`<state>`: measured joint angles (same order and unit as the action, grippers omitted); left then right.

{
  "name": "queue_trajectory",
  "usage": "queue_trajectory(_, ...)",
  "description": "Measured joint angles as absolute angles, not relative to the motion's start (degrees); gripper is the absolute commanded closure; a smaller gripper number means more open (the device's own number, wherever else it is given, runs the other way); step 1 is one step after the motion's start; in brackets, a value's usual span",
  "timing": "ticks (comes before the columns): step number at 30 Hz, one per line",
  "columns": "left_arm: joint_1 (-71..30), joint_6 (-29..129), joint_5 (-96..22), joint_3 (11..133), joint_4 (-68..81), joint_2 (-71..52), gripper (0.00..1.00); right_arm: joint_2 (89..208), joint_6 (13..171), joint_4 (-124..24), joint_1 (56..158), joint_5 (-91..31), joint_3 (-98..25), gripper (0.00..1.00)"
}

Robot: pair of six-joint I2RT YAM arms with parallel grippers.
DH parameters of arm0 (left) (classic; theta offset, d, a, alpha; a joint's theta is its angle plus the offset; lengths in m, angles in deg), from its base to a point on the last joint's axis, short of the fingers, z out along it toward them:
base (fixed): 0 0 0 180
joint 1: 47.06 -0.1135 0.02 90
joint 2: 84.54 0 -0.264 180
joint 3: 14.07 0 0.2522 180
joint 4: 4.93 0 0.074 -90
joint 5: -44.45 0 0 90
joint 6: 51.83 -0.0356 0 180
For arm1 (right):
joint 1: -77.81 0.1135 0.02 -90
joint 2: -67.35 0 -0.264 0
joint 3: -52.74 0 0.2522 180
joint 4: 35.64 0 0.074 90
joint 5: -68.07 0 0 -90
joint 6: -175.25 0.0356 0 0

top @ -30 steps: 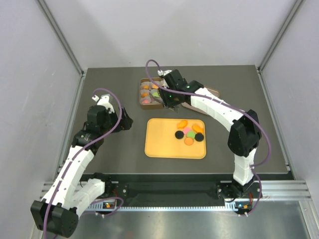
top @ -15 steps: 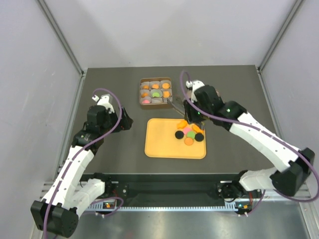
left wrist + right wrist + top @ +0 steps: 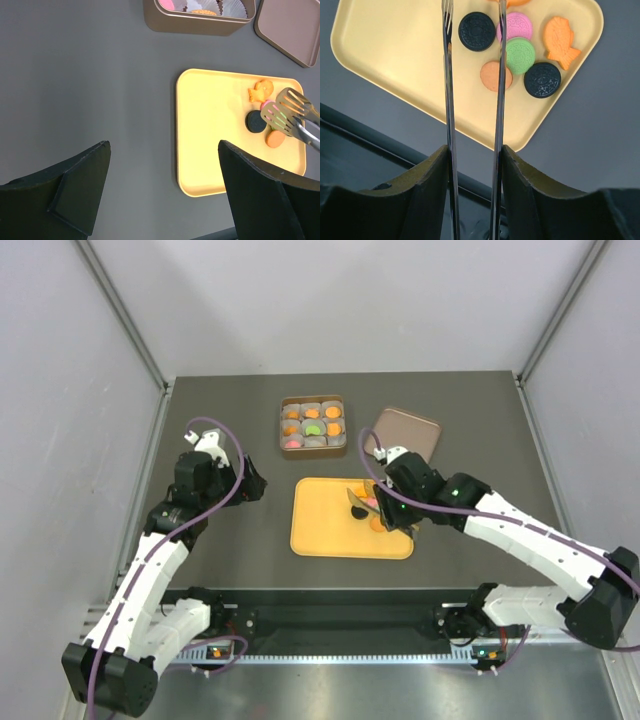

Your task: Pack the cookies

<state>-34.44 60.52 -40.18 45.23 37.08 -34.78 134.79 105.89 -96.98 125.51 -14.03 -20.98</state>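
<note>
Several cookies [image 3: 520, 55] lie on the right part of a yellow tray [image 3: 395, 50]: two black, a pink, a green, a round orange and two orange fish shapes [image 3: 560, 40]. My right gripper [image 3: 472, 155] is shut on metal tongs [image 3: 448, 75], whose arms stand apart over the cookies; the tips hover above the pink cookie [image 3: 270, 106]. In the top view the right gripper [image 3: 395, 502] is over the tray [image 3: 320, 530]. My left gripper [image 3: 165, 190] is open and empty, left of the tray [image 3: 215, 130].
A brown tin [image 3: 313, 426] with paper cups, several holding cookies, stands behind the tray. Its lid [image 3: 406, 431] lies to the right of it. The left arm [image 3: 215, 480] rests at the table's left side.
My right arm has swung back from over the tin to over the tray, bringing the tongs above the cookies. The lid now shows. The left arm has not moved.
</note>
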Motion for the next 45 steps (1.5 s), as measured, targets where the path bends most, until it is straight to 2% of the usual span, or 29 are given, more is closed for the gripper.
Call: queue_trajectory(45, -34.5, 60.5, -40.2, 45.2, 37.1, -34.8, 0.07, 138.3, 106.1, -98.9, 129.1, -12.2, -19.5, 0.55)
